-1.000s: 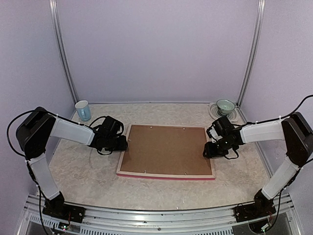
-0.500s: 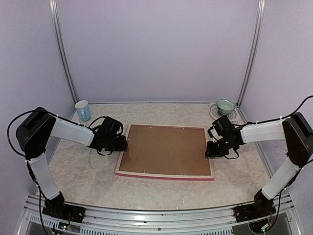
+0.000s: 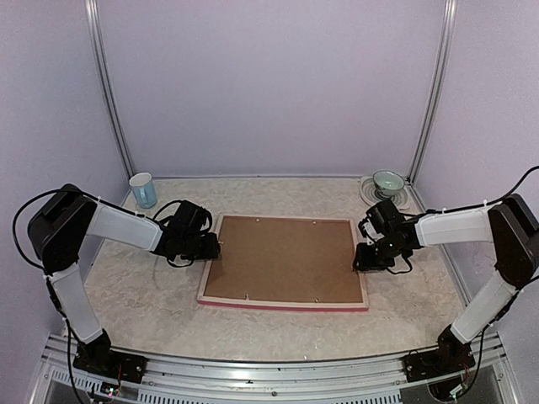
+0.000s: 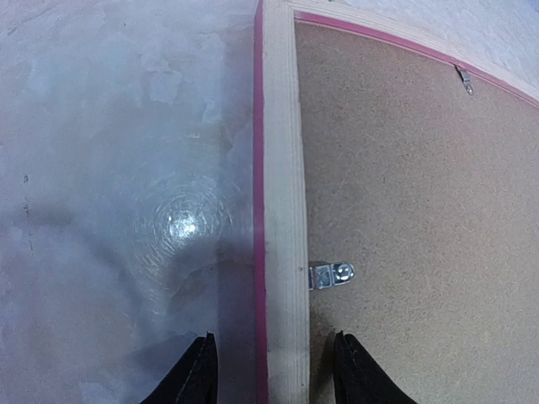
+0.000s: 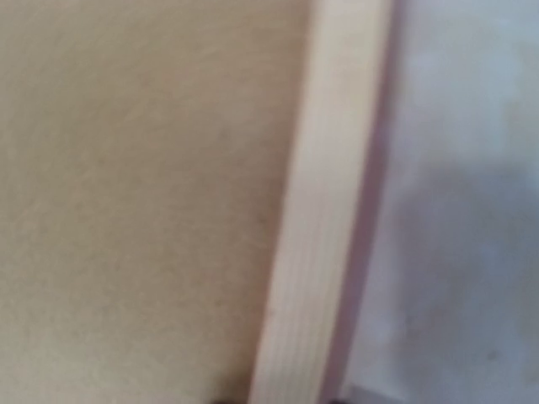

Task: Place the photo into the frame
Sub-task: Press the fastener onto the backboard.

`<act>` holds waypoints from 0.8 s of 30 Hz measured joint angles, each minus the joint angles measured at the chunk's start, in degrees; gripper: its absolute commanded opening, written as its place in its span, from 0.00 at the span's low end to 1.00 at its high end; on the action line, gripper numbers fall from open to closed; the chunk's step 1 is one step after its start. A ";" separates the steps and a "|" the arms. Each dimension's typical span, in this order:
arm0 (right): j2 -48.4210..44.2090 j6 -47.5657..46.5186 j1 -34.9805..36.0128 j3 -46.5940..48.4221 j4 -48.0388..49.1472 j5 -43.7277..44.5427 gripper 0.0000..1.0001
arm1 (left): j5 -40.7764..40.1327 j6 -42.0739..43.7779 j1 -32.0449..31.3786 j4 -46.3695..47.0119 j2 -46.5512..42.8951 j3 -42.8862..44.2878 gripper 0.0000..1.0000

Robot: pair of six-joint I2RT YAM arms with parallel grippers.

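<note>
Since a moment ago the pink frame (image 3: pixel 286 302) has slid a little left on the table (image 3: pixel 152 303). It lies flat in the middle, wood back up, brown backing board (image 3: pixel 286 257) inside. My left gripper (image 4: pixel 276 370) has its jaws spread over the left rail, one finger each side, not touching. My right gripper (image 3: pixel 362 257) is at the right rail; that view is blurry, so I cannot tell if its jaws pinch it.
</note>
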 measured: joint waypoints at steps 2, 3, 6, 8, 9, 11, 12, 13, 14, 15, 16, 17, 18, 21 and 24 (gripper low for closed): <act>0.04 -1.29 0.11 -0.02 -0.70 -0.46 0.51 | 0.04 0.00 0.04 0.02 0.00 0.00 0.47; 0.09 -1.38 0.15 -0.02 -0.96 -0.55 0.53 | 0.07 0.00 0.04 0.02 0.00 0.00 0.47; 0.11 -2.56 0.31 0.00 -2.03 -0.37 0.59 | 0.07 -0.02 0.04 0.04 0.00 0.00 0.47; 0.11 -3.02 0.33 0.33 -2.75 -0.04 0.60 | 0.02 -0.02 0.04 0.07 0.00 -0.02 0.47; 0.11 -3.15 0.35 0.50 -3.06 0.07 0.60 | 0.00 -0.02 0.04 0.22 0.00 -0.11 0.47; 0.11 -3.26 0.35 0.66 -3.58 0.20 0.60 | -0.02 -0.07 0.02 0.48 -0.02 -0.26 0.47; 0.15 -3.23 0.35 0.66 -3.65 0.22 0.59 | -0.02 -0.07 0.02 0.57 -0.02 -0.31 0.47; 0.15 -3.21 0.35 0.70 -3.69 0.22 0.59 | -0.04 -0.07 0.02 0.61 -0.04 -0.33 0.47; 0.15 -3.21 0.35 0.70 -3.69 0.22 0.59 | -0.04 -0.09 0.02 0.66 -0.11 -0.37 0.47; 0.15 -3.15 0.35 0.70 -3.69 0.22 0.59 | -0.04 -0.09 0.02 0.85 -0.20 -0.55 0.47; 0.15 -3.06 0.35 0.70 -3.67 0.22 0.60 | -0.07 -0.09 0.02 0.92 -0.35 -0.74 0.47; 0.15 -2.99 0.35 0.70 -3.67 0.24 0.60 | -0.17 -0.07 0.02 1.05 -0.66 -1.11 0.47; 0.15 -2.95 0.35 0.70 -3.65 0.37 0.61 | -0.44 -0.04 0.02 1.05 -1.11 -1.57 0.48; 0.15 -2.80 0.35 0.87 -3.72 0.70 0.63 | -1.81 0.17 -0.24 0.94 -3.21 -3.17 0.59; 0.15 -2.80 0.31 1.99 -3.89 1.14 0.68 | -4.09 0.90 -0.96 0.61 -6.95 -4.00 0.68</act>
